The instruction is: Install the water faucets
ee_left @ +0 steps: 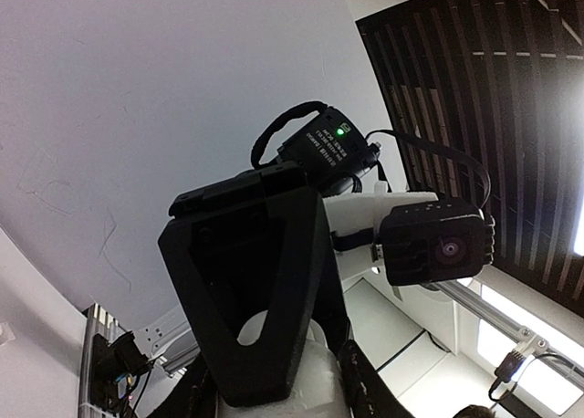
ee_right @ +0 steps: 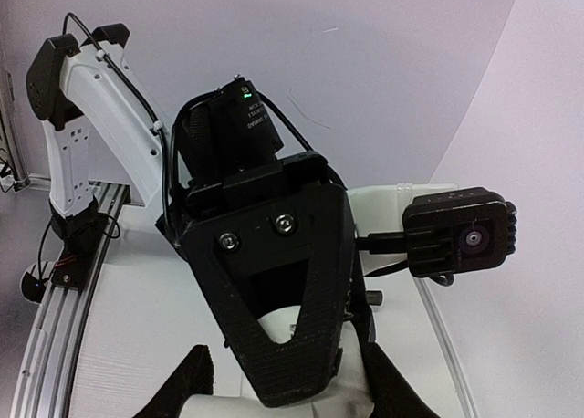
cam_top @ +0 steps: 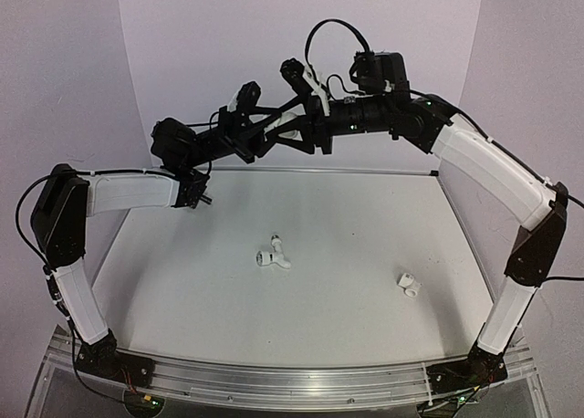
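Not installed: tap body, fitting loose on table. Left gripper narrow on white part, seemingly; right gripper hold: cannot tell.

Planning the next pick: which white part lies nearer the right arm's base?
The short fitting on the right; the branched tap body lies centrally.

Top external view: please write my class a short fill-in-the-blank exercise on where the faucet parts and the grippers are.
1. The table carries ___ loose white pieces: the tap body and the short fitting.
2. The short fitting lies nearer the ___ arm's base than the tap body does.
3. The left gripper and the right gripper meet up in the air, touching ___ of those two pieces.

Missing words: two; right; neither
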`<state>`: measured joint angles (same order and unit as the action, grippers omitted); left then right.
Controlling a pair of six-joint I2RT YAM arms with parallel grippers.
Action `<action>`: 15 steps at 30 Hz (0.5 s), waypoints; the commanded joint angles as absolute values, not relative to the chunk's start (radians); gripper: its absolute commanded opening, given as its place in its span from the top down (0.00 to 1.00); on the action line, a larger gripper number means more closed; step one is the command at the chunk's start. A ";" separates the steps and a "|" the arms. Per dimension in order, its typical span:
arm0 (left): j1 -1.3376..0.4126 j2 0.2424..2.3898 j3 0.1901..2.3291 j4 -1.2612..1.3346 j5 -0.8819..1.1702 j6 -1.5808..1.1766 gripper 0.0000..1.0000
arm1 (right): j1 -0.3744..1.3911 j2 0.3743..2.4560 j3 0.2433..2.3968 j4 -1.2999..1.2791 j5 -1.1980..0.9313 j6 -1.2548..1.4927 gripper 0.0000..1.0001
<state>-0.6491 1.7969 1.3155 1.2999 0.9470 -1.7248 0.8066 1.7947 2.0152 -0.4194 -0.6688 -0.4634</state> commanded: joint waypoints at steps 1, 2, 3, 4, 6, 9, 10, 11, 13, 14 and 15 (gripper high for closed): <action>-0.653 1.748 1.309 1.485 0.944 -1.689 0.73 | 0.808 1.742 2.001 -0.428 -0.634 -0.471 0.73; -0.653 1.746 1.304 1.474 0.949 -1.676 0.64 | 0.808 1.736 1.995 -0.430 -0.624 -0.472 0.74; -0.653 1.742 1.296 1.457 0.955 -1.653 0.57 | 0.808 1.729 1.988 -0.434 -0.612 -0.472 0.74; -0.652 1.735 1.287 1.436 0.960 -1.629 0.51 | 0.807 1.722 1.979 -0.439 -0.599 -0.474 0.75; -0.646 1.716 1.257 1.365 0.972 -1.550 0.43 | 0.802 1.705 1.955 -0.451 -0.580 -0.479 0.76; -0.618 1.671 1.203 1.226 0.966 -1.427 0.31 | 0.780 1.676 1.903 -0.466 -0.560 -0.478 0.77; -0.604 1.652 1.184 1.174 0.956 -1.386 0.27 | 0.770 1.663 1.883 -0.470 -0.551 -0.479 0.78; -0.589 1.630 1.164 1.112 0.943 -1.344 0.22 | 0.760 1.648 1.862 -0.473 -0.540 -0.482 0.78; -0.547 1.586 1.136 0.900 0.899 -1.206 0.09 | 0.733 1.625 1.808 -0.483 -0.500 -0.494 0.78; -0.535 1.558 1.142 0.740 0.856 -1.102 0.04 | 0.717 1.615 1.783 -0.492 -0.476 -0.505 0.77; -0.526 1.529 1.155 0.567 0.800 -0.990 0.01 | 0.700 1.607 1.756 -0.502 -0.450 -0.517 0.77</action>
<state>-0.5866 1.6563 1.1430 1.0542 0.9374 -1.3789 0.7630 1.6795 1.8271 -0.4822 -0.5574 -0.4801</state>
